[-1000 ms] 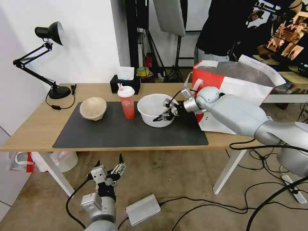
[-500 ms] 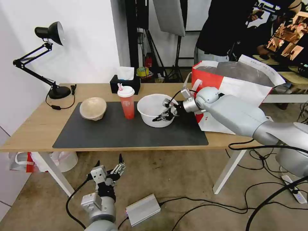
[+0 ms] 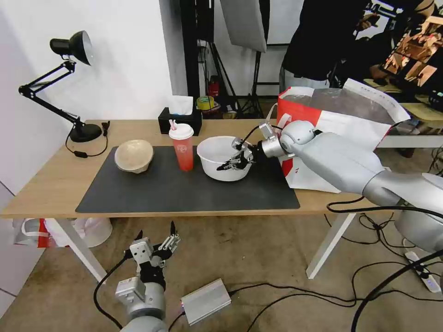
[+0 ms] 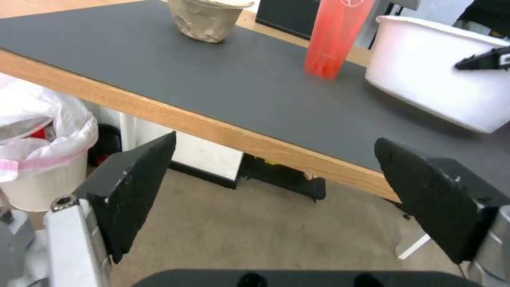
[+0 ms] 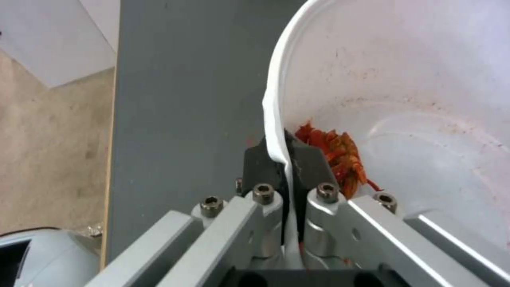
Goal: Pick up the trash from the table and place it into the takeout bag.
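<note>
Head view: right gripper (image 3: 234, 162) reaches in from the right over the dark grey mat (image 3: 184, 189), fingers pinched on the near-right rim of the white plastic bowl (image 3: 217, 154). The bowl looks tipped, right side raised off the mat. Red drink cup (image 3: 181, 147), white lid and straw, stands upright just left of the bowl; whether they touch, cannot tell. Beige paper-pulp bowl (image 3: 134, 156) sits further left at the mat's back-left corner, well apart from the cup. Takeout bag (image 3: 339, 122), white and red with foil lining, stands open on the right end of the table (image 3: 46, 184), behind the right arm. Black tissue box (image 3: 180, 121) at the back edge behind the cup; black desk lamp (image 3: 69, 83) on the far left. Left gripper (image 3: 157, 240) is held out nearly level in front of the table, at about table-top height, above the floor, fingers spread wide

Left wrist view: left gripper (image 4: 276, 191) spread, nothing between the pads (image 4: 138, 187). Beyond it the table edge, mat, pulp bowl (image 4: 204, 18), red cup (image 4: 334, 40) and white bowl (image 4: 441, 75), with a tip of the right gripper (image 4: 481, 61) on the white bowl's wall

Right wrist view: right gripper (image 5: 284, 161) pressed together on the white bowl (image 5: 404, 87) rim, one finger outside, one inside. Orange-red food scraps (image 5: 334, 153) lie inside the bowl beside the inner finger
</note>
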Robot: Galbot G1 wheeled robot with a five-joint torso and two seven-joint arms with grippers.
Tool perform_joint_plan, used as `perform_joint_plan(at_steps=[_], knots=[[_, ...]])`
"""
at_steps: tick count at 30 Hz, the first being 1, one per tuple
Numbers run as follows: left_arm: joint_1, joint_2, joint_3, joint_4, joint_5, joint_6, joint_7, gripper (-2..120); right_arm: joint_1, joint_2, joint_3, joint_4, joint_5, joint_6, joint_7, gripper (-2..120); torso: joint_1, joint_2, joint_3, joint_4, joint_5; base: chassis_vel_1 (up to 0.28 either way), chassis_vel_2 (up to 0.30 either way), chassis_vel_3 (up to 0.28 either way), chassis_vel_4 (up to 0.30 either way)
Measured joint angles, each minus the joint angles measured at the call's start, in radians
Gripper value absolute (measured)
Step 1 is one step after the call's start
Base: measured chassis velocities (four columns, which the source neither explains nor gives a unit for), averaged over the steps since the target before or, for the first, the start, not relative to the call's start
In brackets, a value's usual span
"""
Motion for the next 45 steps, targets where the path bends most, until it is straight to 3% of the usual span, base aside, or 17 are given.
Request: perform_joint_plan(at_steps=[45], knots=[[0.009,0.011,-0.002,-0.009,0.002,0.000,-0.001,100,0.111,-0.084,0.020,0.083,0.088,-0.010,0.034,0,0.000,0.000,0.000,0.0000,0.0000,0.000,0.000,0.000,0.000]])
